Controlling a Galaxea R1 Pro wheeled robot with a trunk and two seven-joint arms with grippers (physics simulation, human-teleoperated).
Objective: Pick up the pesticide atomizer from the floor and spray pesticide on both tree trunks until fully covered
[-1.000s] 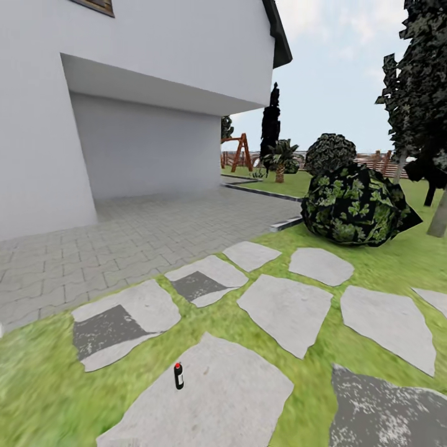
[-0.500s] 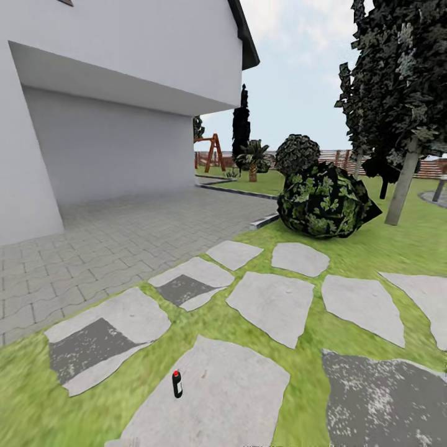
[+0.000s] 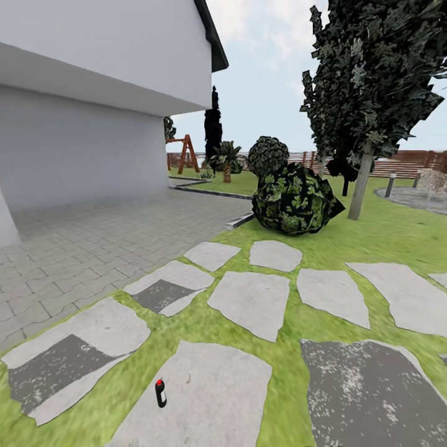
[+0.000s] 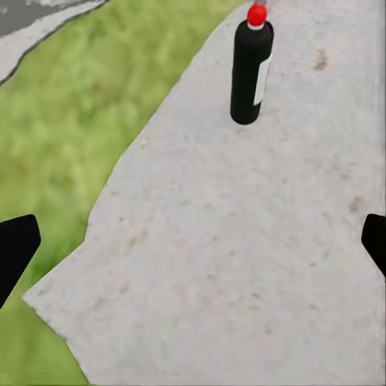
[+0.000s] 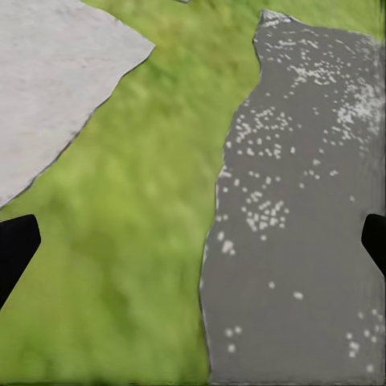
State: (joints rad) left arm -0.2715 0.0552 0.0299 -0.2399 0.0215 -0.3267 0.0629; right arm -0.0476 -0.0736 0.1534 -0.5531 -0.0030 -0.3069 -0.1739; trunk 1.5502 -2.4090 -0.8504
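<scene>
The pesticide atomizer (image 3: 161, 393), a small black bottle with a red cap, stands upright on a pale stone slab (image 3: 205, 397) low in the head view. In the left wrist view the atomizer (image 4: 251, 68) stands ahead of my left gripper (image 4: 193, 249), which is open, its dark fingertips (image 4: 14, 249) far apart over the slab and touching nothing. My right gripper (image 5: 193, 249) is open too, above grass and a dark speckled stone (image 5: 305, 241). One tree with a thick pale trunk (image 3: 362, 186) and dark jagged foliage (image 3: 372, 68) stands on the lawn at the far right.
A round leafy bush (image 3: 292, 198) sits between the stepping stones and the tree. The white house (image 3: 93, 105) and its paved yard (image 3: 93, 242) lie to the left. A brown slat fence (image 3: 406, 164) closes the back. Stepping stones (image 3: 251, 301) cross the grass.
The camera has turned to the right: the house has slid left, and the pale-trunked tree and fence have come further into view. The atomizer stays on its slab.
</scene>
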